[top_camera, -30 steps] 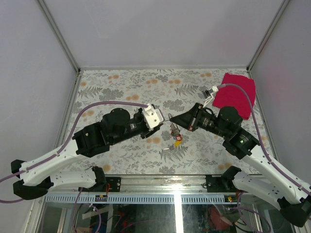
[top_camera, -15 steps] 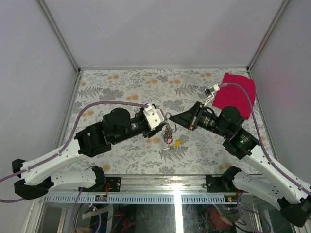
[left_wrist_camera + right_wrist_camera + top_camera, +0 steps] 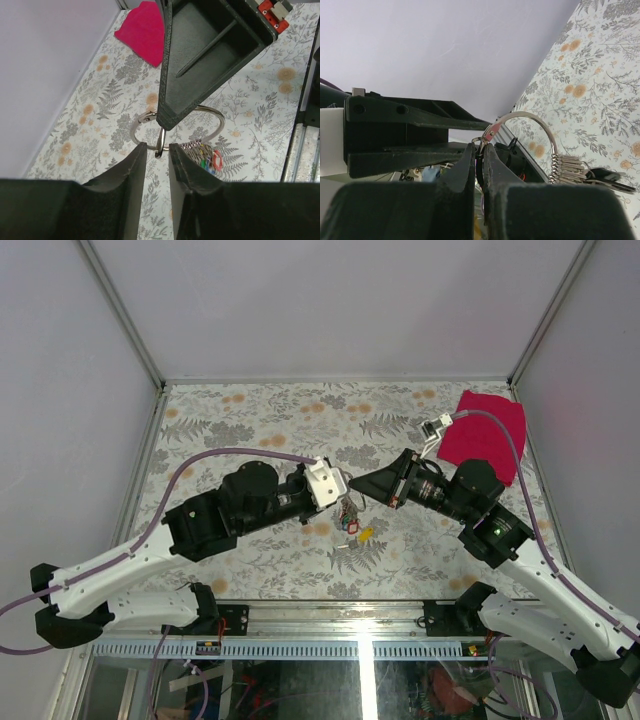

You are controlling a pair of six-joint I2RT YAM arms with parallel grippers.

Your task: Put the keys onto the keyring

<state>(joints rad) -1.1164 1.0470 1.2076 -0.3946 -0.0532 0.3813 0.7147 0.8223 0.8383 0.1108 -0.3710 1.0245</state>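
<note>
The keyring, a large silver loop, hangs in the air between the two arms. My right gripper is shut on the keyring's clasp end. Several keys with coloured heads are bunched on the loop and dangle below it. My left gripper stands open by a narrow gap, its fingertips on either side of the loop's wire right by the clasp. In the top view the two grippers meet tip to tip. A loose yellow key lies on the table beneath.
A red cloth lies at the back right corner of the floral table. A small metal piece sits near the yellow key. Metal frame posts and grey walls enclose the table.
My left gripper has moved right up to the keyring and its jaws have narrowed. The hanging bunch of keys has swung slightly left. The right gripper has kept its grip.
</note>
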